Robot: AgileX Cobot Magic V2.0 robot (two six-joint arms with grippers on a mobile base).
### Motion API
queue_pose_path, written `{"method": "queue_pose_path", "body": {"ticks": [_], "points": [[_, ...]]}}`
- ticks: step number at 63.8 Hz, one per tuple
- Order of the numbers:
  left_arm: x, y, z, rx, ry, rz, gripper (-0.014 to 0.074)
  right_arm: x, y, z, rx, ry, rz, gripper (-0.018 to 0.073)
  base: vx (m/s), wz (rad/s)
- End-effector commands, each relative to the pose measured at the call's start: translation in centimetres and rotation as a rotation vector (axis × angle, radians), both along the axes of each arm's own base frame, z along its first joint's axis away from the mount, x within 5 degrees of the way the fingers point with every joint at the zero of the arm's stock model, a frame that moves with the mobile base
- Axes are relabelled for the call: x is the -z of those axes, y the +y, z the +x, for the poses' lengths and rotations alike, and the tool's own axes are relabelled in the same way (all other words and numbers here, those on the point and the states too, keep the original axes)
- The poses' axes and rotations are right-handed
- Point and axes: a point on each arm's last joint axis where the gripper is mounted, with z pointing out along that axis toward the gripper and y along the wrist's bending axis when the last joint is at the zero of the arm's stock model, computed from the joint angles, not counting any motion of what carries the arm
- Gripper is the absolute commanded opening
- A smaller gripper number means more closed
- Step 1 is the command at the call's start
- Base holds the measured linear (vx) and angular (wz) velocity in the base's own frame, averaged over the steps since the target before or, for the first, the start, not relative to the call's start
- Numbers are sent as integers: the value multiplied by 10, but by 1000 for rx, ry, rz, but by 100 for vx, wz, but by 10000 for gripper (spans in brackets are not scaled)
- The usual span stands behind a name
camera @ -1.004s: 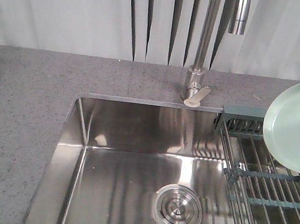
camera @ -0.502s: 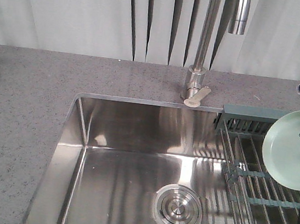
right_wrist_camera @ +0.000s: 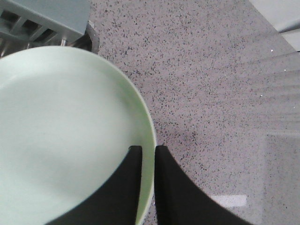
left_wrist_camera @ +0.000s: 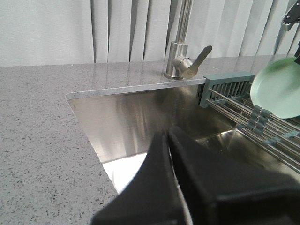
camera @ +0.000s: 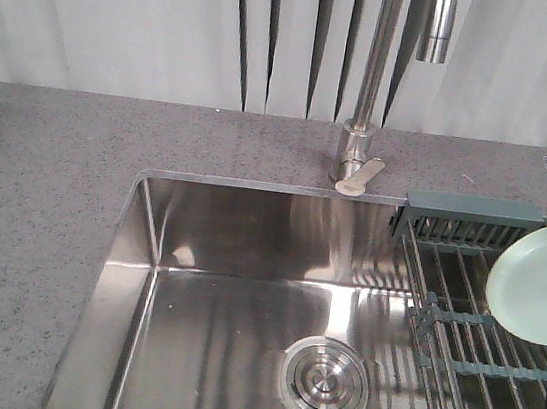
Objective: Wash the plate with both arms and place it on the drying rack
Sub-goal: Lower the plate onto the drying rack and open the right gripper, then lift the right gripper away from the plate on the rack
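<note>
I have the plate (camera: 540,283) over the far right part of the rack (camera: 468,336), its face tilted toward the sink (camera: 241,301) and its right side cut off by the frame edge in the front view. From the left wrist view it hangs just above the rack wires, near the rack's grey-green end piece (left_wrist_camera: 225,86), and I cannot tell whether its lower edge is touching a wire yet.

My right hand (right_wrist_camera: 146,154) has it by the rim: one finger lies on the plate's face, the other on the outside, closed down on the thin edge. That hand grips the side of the plate farthest from the sink, so the plate lies between the hand and the rack's open wires. To me, the move ahead turns on that: the plate has to go down and slightly toward the sink to settle between wires, and its tilt should stay roughly across the wire direction.

My left hand (left_wrist_camera: 169,140) is well away from the rack, low at the near side of the sink, holding nothing; its fingers look pressed together. The right arm is plainly the nearer one and carries the job alone.

The tap (camera: 361,156) stands on the desk (camera: 43,194) behind the sink, clear of the plate.
</note>
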Motion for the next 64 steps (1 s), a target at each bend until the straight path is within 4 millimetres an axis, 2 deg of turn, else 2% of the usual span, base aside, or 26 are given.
{"method": "queue_pose_path", "body": {"ticks": [1,11,17,28,36,47,57,64], "points": [[-7,2,1,-21,-9,-13,-6,-28,-2,-1,-18,-91,-37,149,0,0],[-7,2,1,-21,-9,-13,-6,-28,-3,-1,-1,-98,-35,274,0,0],[-7,2,1,-21,-9,-13,-6,-30,-3,-1,4,-103,-34,318,0,0],[-7,2,1,-21,-9,-13,-6,-46,0,-9,24,-181,12,309,0,0],[-7,2,1,-21,-9,-13,-6,-71,7,-22,24,-288,110,236,0,0],[-7,2,1,-21,-9,-13,-6,-114,26,-55,-75,-399,295,-10,0,0],[-7,2,1,-21,-9,-13,-6,-143,53,-96,-247,-423,506,-8,0,0],[-7,2,1,-21,-9,-13,-6,-145,73,-129,-419,-425,603,-7,0,0]]}}
